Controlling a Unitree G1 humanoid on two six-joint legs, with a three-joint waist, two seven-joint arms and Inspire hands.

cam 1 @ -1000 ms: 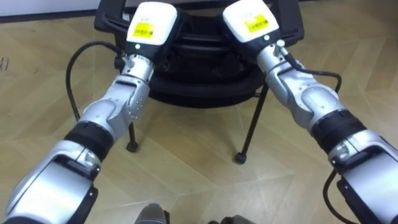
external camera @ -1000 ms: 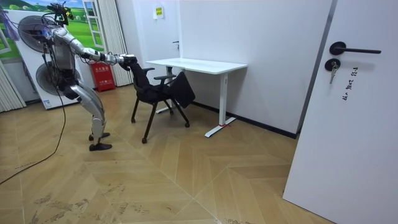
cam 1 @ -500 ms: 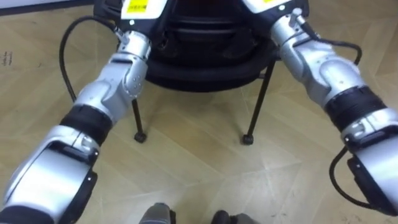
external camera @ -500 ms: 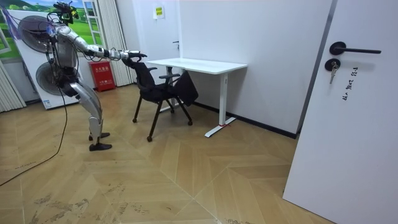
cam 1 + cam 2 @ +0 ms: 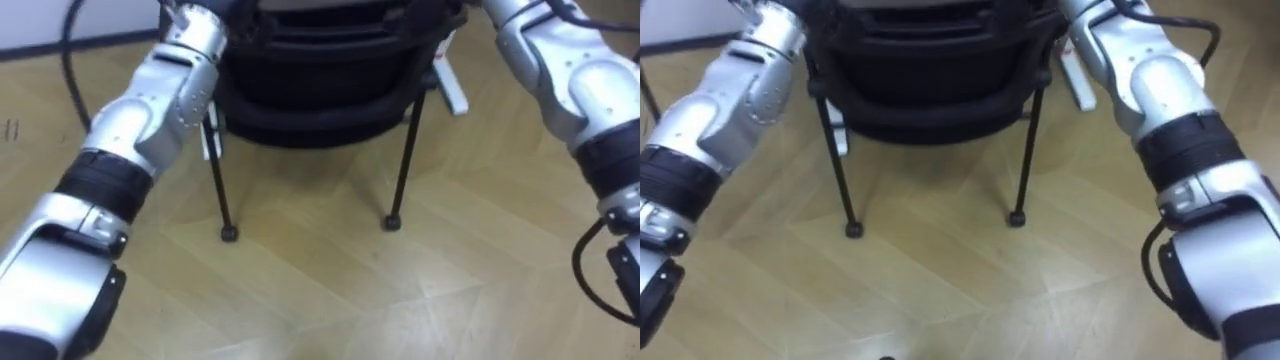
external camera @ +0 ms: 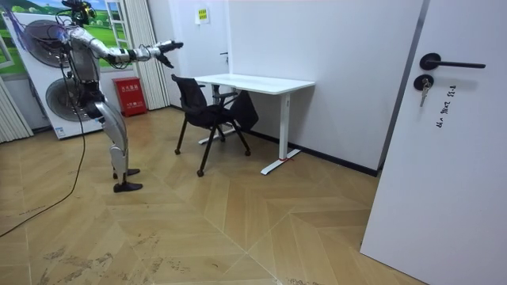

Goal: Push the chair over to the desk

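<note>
A yellow label [image 6: 202, 14] is hanging high on the wall, and dark marks [image 6: 446, 119] are showing on the door [image 6: 463, 182] under its handle. Both are too small for you to read.

The chair [image 6: 204, 112] is standing on the floor [image 6: 261, 229] at the desk [image 6: 255, 81]. Its back is facing the robot and its seat is pointing toward the desk. Something dark is hanging at its far side, and you cannot tell what it is. In the eye views you are looking down on the chair [image 5: 310, 85] from behind. Its two near legs are resting on the wood, and a white desk foot [image 5: 452, 92] is showing past the right one. The two arms are running up on either side of the chair and are leaving the eye views at their top edge.

In the room view the robot is standing in front of a tall white machine with both arms stretched forward. Its hands [image 6: 168, 50] are hanging above the chair's back, toward the room view's left, apart from it. The fingers are spread.

A red box [image 6: 131, 96] is standing by the wall beyond the robot, and you cannot see into it.
</note>
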